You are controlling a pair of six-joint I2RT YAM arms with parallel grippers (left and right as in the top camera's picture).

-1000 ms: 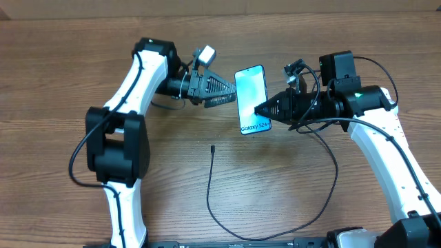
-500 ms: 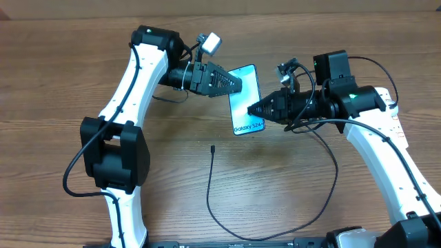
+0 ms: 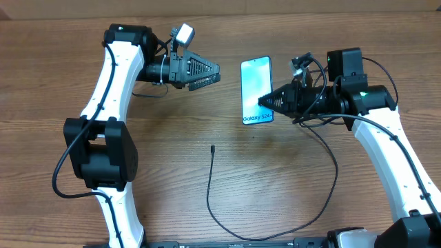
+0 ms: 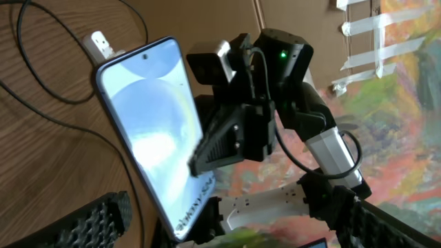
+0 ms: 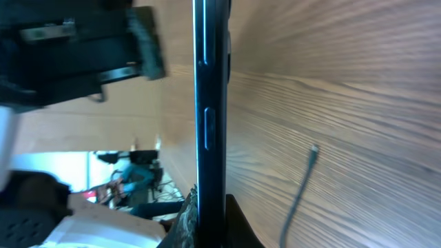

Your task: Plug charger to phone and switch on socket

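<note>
Right end effector: jaws closed on the long right edge of the phone, nearer its lower end. Grip is narrow, on the edge only.

Phone: slim rectangle with rounded corners and a dark frame. The screen faces up, lit pale blue-teal with a lighter curved shape across it. Dark "Galaxy S24" lettering sits at the end closest to the grip. The left wrist view shows a small camera dot at the opposite end. The right wrist view gives it edge-on, very thin, with two side buttons along the frame. It sits right of centre over the table and looks raised off the wood, though I cannot be sure.

Left end effector: jaws spread wide, nothing between them, pointing toward the phone from its left with a clear gap. Its ribbed black fingers show at the bottom corners of the left wrist view.

Charger: thin black cable lying on the table below the phone, apart from it. Its small plug tip points up-table, and the rest loops down and round to the right.
</note>
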